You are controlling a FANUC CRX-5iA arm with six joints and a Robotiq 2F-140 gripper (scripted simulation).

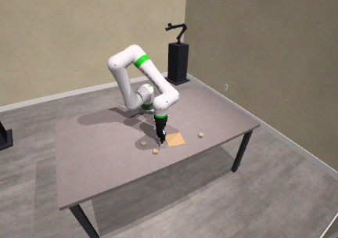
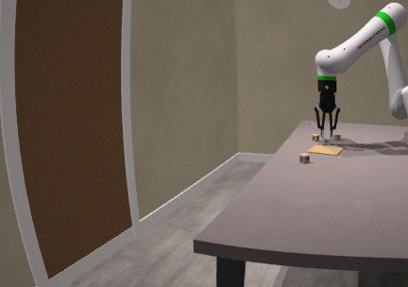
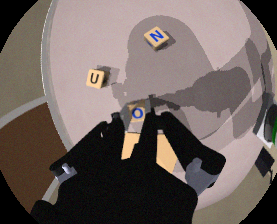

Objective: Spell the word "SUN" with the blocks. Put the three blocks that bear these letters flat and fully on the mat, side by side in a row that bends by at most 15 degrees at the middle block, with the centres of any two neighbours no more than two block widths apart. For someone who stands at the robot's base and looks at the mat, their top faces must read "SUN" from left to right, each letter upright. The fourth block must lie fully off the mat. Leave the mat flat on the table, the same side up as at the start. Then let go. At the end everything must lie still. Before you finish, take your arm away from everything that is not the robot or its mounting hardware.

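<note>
Jaws (image 1: 161, 143) (image 2: 326, 136) pinching the O block (image 2: 326, 142) (image 3: 137, 114), the robot appears to be clearing the spare letter, next requiring release well off the mat (image 1: 175, 139) (image 2: 325, 149) (image 3: 167, 154).

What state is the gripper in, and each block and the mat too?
Gripper: closed on the O block.
O block: between the fingers, letter up.
U block: off the mat, letter up.
N block: off the mat, letter up.
Fourth block: off the mat, top letter unreadable.
Mat: flat on the table.
</note>
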